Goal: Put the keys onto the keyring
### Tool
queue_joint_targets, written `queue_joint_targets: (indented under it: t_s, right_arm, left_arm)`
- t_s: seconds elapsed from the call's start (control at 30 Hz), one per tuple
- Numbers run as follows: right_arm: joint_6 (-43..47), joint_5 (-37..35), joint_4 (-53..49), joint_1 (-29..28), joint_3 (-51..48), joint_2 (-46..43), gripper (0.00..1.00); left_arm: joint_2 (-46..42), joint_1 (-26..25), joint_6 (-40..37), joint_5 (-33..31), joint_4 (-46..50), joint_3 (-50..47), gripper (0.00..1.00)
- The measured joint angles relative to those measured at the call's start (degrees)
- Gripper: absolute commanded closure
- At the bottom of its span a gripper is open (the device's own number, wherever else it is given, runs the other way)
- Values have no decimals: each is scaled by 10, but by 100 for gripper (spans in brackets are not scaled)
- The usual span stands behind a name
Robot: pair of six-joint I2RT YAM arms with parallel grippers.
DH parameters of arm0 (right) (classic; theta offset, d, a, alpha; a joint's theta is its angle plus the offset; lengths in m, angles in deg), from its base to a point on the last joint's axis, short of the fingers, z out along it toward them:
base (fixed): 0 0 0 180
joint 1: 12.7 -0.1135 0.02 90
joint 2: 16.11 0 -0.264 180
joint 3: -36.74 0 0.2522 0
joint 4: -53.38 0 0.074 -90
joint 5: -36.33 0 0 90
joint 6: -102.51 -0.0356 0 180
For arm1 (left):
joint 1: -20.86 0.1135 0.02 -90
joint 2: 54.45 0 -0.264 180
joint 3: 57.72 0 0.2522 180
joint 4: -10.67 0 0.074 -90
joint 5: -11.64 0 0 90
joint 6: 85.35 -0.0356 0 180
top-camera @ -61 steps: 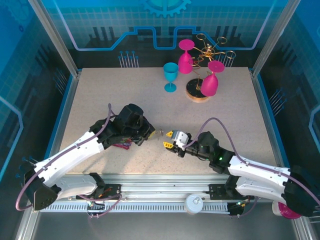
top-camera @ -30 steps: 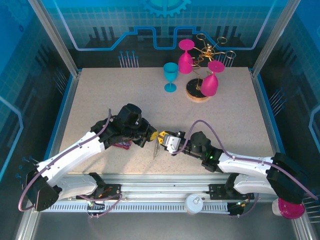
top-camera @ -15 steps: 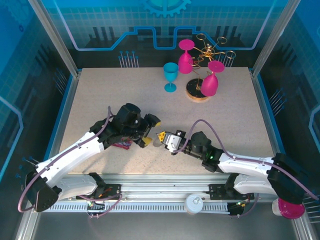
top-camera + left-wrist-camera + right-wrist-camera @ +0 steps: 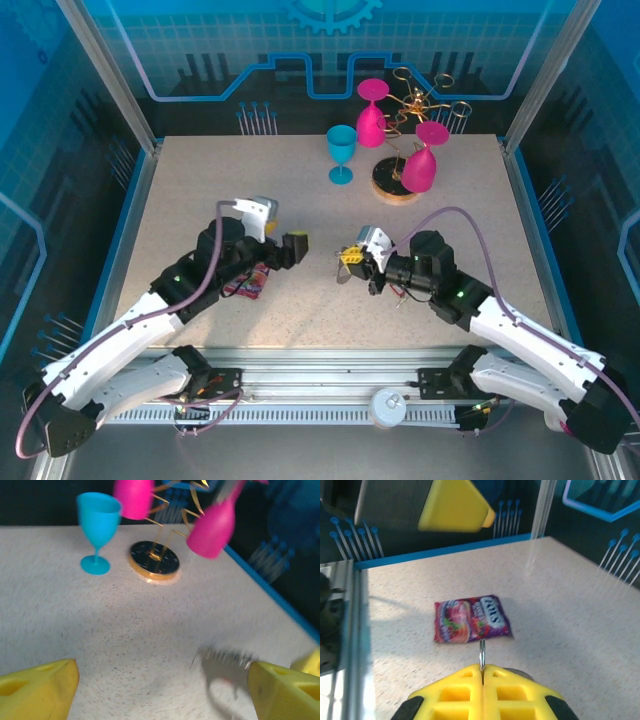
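Over tabletop (image 4: pixel 200 180), left end effector (image 4: pixel 283 246) apart, empty; right end effector (image 4: pixel 347 261) clamped on metal sliver (image 4: pixel 481 652)

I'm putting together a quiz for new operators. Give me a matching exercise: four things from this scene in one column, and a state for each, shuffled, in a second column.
Things
1. left claw
2. right claw
3. blue goblet
4. snack packet

States
A. lying flat on the table
B. wide open, nothing between the fingers
C. standing upright
D. shut on a thin silver metal piece

Pairs: 1-B, 2-D, 3-C, 4-A
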Motion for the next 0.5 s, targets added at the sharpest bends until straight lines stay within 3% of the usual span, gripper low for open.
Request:
queue_joint_targets:
  t_s: [0.23,0.5]
  right_arm:
    - [56,75,-170,14,95,16,100]
    - [138,116,-277,14,162,50,100]
  left_arm:
    - [10,0,-282,196,9,-7,19]
    - [22,0,-388,307,28,-9,31]
